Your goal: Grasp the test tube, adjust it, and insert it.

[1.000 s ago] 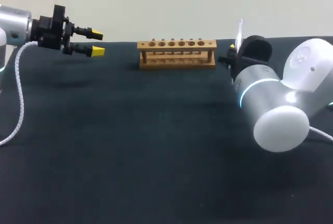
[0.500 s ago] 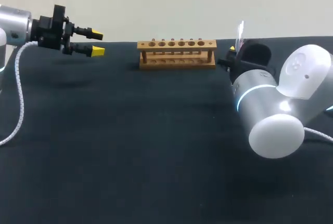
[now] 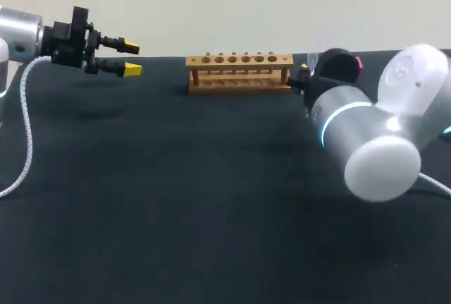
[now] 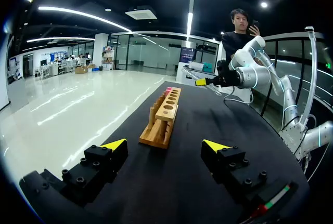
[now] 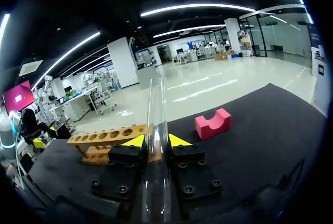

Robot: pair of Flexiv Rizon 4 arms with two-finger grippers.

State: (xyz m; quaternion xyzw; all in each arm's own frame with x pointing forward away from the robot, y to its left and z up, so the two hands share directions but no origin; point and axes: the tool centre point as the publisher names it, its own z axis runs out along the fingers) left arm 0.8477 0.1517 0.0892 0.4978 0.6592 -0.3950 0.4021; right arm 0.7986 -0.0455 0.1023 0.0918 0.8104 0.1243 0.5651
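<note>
Grasp complete: the right fingers [image 5: 179,141] are gripping the test tube [image 5: 156,115] from both sides, holding it near the wooden rack [image 5: 104,136] above the tabletop [image 3: 176,198]. The left fingers [image 4: 114,144] are standing open, empty. Adjustment and insertion are apparently awaiting execution.

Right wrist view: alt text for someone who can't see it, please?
The right pincer grips a clear test tube between its yellow tips. Ahead on the black table are a wooden rack with holes and a pink notched block.
</note>
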